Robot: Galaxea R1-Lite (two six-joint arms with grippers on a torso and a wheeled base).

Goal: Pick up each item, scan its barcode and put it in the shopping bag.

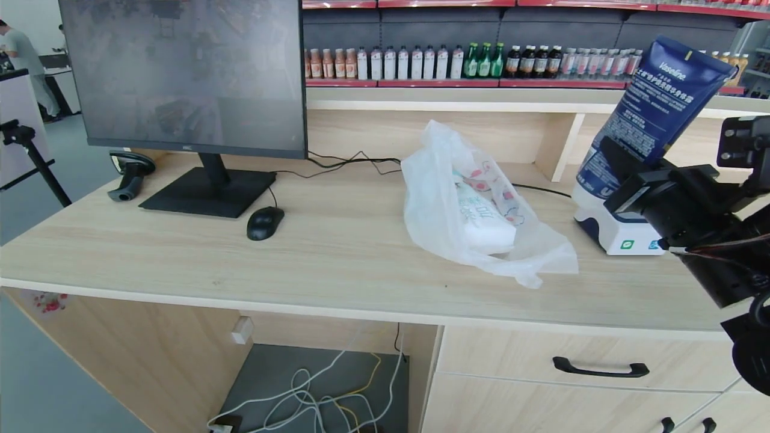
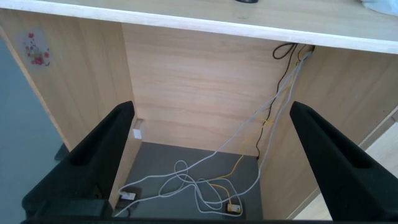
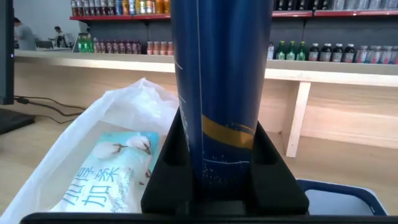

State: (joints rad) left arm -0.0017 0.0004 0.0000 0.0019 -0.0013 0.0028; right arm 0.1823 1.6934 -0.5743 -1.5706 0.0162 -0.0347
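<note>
Fig.: scan step, head and wrist views. R gripper [image 1: 627, 175] has its fingers closed on the lower part of the blue tube [image 1: 659, 99]. The tube is tilted, cap end down, just above the white scanner [image 1: 619, 239] at the right end of the counter [image 1: 301, 252]. L gripper [image 2: 211, 115] hangs below the counter edge, fingers spread wide, holding nothing. The bag [image 1: 481, 204] lies slumped mid-counter, near the scanner, w/ a tissue pack [image 1: 484, 219] inside.

Judged step: reading the tube's barcode. To do it well, turn the printed back toward the scanner window, hold it steady and close, and avoid covering the code w/ a finger. The grip looks firm. The bag mouth cannot be made out, so the drop may need L gripper to lift the rim.
</note>
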